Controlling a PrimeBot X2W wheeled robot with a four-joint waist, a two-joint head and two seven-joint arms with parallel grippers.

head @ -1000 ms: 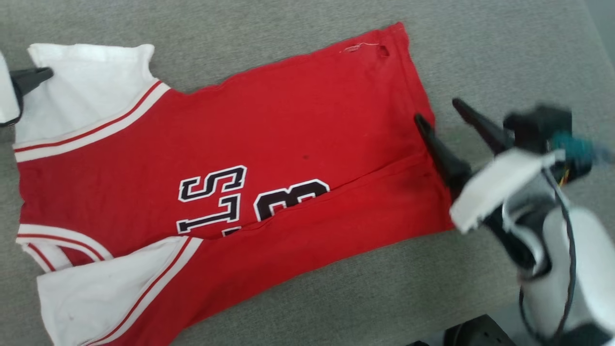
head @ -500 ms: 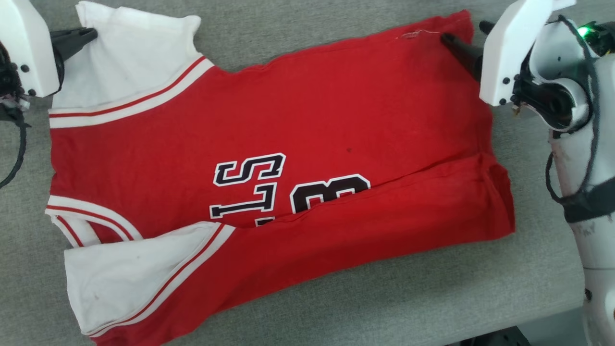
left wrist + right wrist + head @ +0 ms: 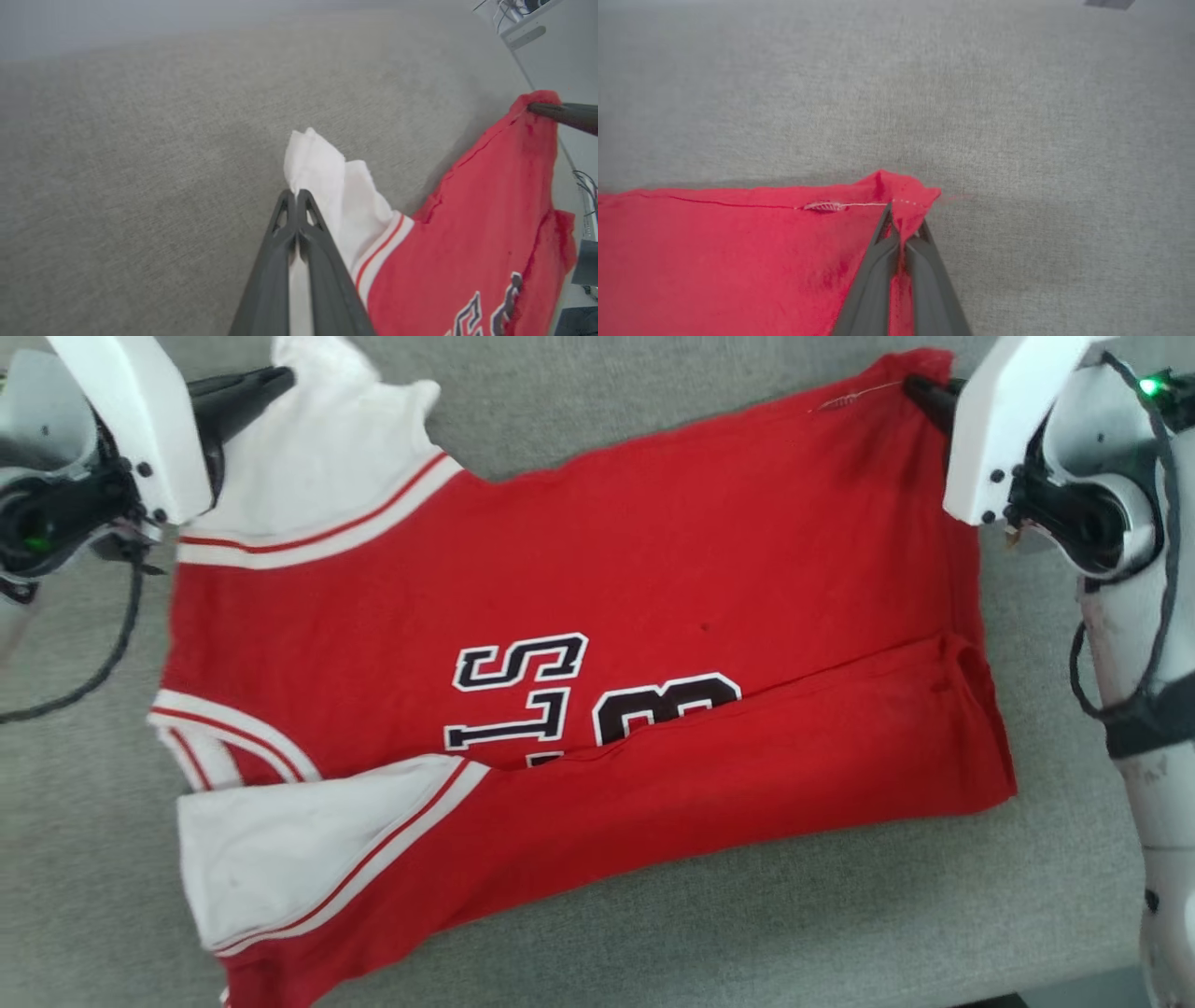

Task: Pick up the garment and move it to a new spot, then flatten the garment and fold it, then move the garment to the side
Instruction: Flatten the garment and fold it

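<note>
The garment (image 3: 597, 569), a red jersey-style shirt with white short sleeves and red-and-white striped trim, lies spread across the grey cloth-covered desk (image 3: 747, 915). Its neck end is to the left and its hem to the right. Its near long side is folded over toward the middle, and the edge of that fold hides part of the black, white-outlined lettering (image 3: 523, 663). The near white sleeve (image 3: 280, 840) lies flat at the near left, with the striped neck opening (image 3: 219, 742) just beyond it.

The left gripper (image 3: 275, 381) is at the far left, its 2 long dark fingers clenched on the tip of the far white sleeve (image 3: 317, 457). In the left wrist view, the left gripper (image 3: 297, 193) has its fingers pressed together, with white cloth pinched between them and bunched up past the tips.

The right gripper (image 3: 920, 390) is at the far right, clamped onto the far hem corner of the garment. In the right wrist view, the right gripper (image 3: 903, 219) has red cloth squeezed between its 2 fingers. The hem corner (image 3: 901, 186) stands up in a small peak just beyond the tips. A loose pale thread (image 3: 826, 206) runs along the hem edge beside that corner. In the left wrist view, a shadow lies on the desk under the garment's far edge.
</note>
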